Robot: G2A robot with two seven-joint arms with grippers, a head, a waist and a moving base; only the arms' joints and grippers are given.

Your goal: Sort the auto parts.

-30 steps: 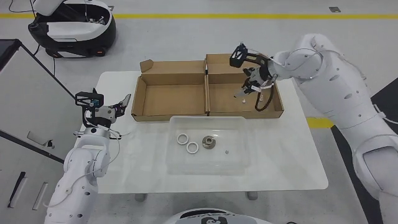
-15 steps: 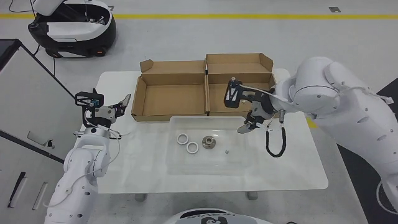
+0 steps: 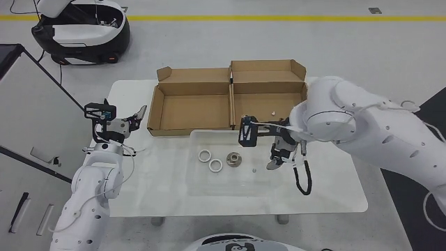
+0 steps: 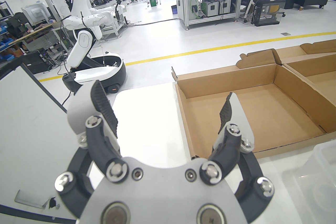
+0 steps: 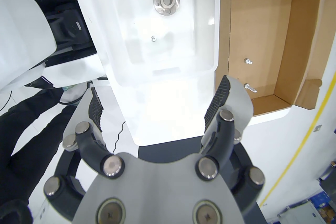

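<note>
Metal flange (image 3: pixel 233 159) lies flat in the clear bin (image 3: pixel 261 185), w/ two white rings (image 3: pixel 204 156) just beside it toward the L-arm end & a tiny round part (image 5: pixel 153 38) apart on its other side. R wrist view makes the flange's centre bore & bolt holes plain. It also picks out two bolts (image 5: pixel 247 61) on the floor of the R cardboard box (image 5: pixel 262 38), near its outer end, not touching each other. L cardboard box (image 4: pixel 249 109) butts against it side by side. Both boxes sit just behind the bin on the white table (image 3: pixel 153 181). R gripper (image 5: pixel 158 88) hangs over the bin's R end, fingers spread, gripping nothing. L gripper (image 4: pixel 162 92) is over the table's L edge, near the L box & pointed level past its left side, fingers spread, nothing btwn them.
</note>
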